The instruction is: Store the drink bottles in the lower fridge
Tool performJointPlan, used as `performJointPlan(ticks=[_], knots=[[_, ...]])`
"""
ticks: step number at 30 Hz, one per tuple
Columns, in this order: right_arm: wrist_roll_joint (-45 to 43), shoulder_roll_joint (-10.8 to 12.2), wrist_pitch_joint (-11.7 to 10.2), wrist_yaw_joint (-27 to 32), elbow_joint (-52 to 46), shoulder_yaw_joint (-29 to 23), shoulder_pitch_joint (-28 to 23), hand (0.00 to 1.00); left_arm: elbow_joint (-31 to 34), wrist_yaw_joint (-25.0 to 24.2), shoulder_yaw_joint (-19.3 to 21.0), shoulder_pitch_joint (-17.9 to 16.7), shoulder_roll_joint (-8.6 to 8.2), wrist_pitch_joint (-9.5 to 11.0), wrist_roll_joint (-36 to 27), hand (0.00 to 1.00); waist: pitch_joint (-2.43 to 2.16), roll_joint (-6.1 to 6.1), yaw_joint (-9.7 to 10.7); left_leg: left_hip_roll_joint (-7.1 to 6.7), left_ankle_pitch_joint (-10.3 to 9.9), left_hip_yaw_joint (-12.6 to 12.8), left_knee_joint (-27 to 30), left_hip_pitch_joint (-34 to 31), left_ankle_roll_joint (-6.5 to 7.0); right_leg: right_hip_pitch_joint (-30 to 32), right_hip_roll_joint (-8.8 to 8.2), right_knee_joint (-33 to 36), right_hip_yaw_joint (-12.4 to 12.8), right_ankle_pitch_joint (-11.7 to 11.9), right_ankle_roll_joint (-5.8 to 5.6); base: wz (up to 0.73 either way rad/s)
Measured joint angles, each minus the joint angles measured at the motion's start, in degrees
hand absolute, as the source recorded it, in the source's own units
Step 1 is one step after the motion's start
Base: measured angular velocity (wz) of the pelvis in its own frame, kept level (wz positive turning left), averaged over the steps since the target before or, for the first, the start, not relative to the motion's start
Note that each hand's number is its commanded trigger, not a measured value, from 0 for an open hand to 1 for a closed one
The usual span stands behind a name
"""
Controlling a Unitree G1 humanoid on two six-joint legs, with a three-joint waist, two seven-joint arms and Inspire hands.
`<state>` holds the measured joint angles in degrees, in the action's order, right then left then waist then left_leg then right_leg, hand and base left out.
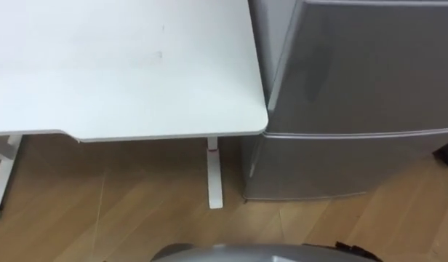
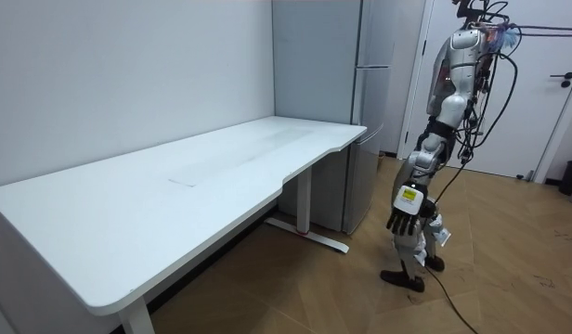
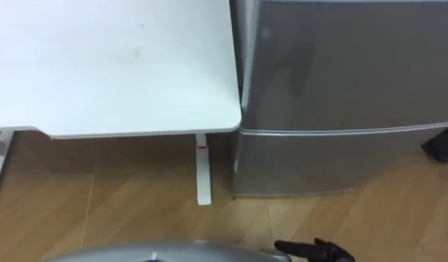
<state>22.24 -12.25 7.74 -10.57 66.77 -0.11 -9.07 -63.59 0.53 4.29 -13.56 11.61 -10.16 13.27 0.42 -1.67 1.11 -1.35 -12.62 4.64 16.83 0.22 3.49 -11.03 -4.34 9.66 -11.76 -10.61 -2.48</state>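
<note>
Standing close in front of the tall silver-grey three-door fridge point(image 1: 355, 73), I look down on it. The broad white table point(image 1: 122, 65) is to my left, and its rounded corner almost meets the fridge's side. The spot seems well chosen, since the lower fridge door point(image 1: 340, 164) is straight ahead and low, just across a strip of light wooden plank floor point(image 1: 137, 211).

That lower door is a plain, smooth grey panel, parted from the middle door by a thin pale seam. It sits flush and closed, and I can make out no handle on its face.

Where the drinks are I cannot tell. The table top near me is bare white, and anything inside the lower compartment is hidden behind its closed door. So the drinks may already be in there with the door shut on them, or they may be somewhere I am not looking.

My left hand point(image 2: 407, 209) hangs at my side, fingers loose and pointing down, holding nothing. My right hand point(image 3: 315, 249) is a dark shape low at my right, and its fingers are open.
</note>
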Motion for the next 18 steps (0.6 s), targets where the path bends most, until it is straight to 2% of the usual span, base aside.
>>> performJointPlan(ticks=[2,3,5,9,10,11,18], knots=[[0.1,0.0,-0.6,0.3,0.8,0.1,0.2,0.00,-0.6,0.0,0.2,-0.1,-0.53,-0.2,0.0,0.00,-0.05,0.30,-0.2,-0.12,0.0,-0.2,0.0,-0.2,-0.09,-0.1,0.01,-0.1,0.0,0.0,-0.07,0.09],[0.0,0.0,-0.7,0.7,1.0,0.1,0.2,0.00,-0.6,0.1,0.2,-0.4,-0.99,-0.4,0.0,0.00,0.10,0.21,-0.2,-0.25,0.0,-0.3,0.3,-0.6,-0.09,0.1,0.08,-0.1,0.1,-0.1,-0.15,0.04],[0.0,0.2,-0.6,1.3,1.9,0.1,1.3,0.00,-0.7,0.1,0.1,-0.8,-1.86,-1.2,0.0,0.00,0.13,0.50,-0.4,-0.23,0.0,-0.3,0.5,-0.9,-0.20,0.2,0.21,-0.1,0.5,-0.1,-0.21,0.00],[-0.5,0.4,-0.5,1.7,2.4,1.3,2.3,0.00,-0.7,-0.2,0.0,-1.3,-3.20,-1.6,0.1,0.00,0.12,-0.16,-0.6,-0.29,0.2,-0.3,0.7,-1.0,-0.62,0.2,0.16,-0.3,0.5,-0.8,-0.82,0.00],[-0.5,0.4,-0.4,1.7,2.4,1.4,2.3,0.00,-0.7,-0.2,0.0,-1.3,-3.28,-1.7,0.3,0.00,0.05,-0.38,-0.7,-0.35,0.3,-0.3,0.7,-1.1,-0.67,0.1,0.13,-0.5,0.5,-1.0,-0.78,0.00],[-0.5,0.6,-0.1,1.8,2.5,1.8,2.3,0.00,-0.6,-0.2,0.0,-1.2,-3.35,-1.9,0.5,0.00,-0.24,-0.83,-1.2,-0.43,0.3,-0.2,0.8,-1.3,-0.76,0.0,0.10,-1.1,0.5,-1.2,-0.39,0.00],[-0.5,0.6,-0.2,1.8,2.6,3.5,2.4,0.00,-0.5,-0.2,-0.1,-0.8,-3.33,-2.0,1.3,0.00,-0.32,-1.55,-1.8,-0.40,0.5,-0.5,1.7,-1.5,-1.00,0.1,0.13,-1.1,0.1,-2.3,0.04,0.03]])
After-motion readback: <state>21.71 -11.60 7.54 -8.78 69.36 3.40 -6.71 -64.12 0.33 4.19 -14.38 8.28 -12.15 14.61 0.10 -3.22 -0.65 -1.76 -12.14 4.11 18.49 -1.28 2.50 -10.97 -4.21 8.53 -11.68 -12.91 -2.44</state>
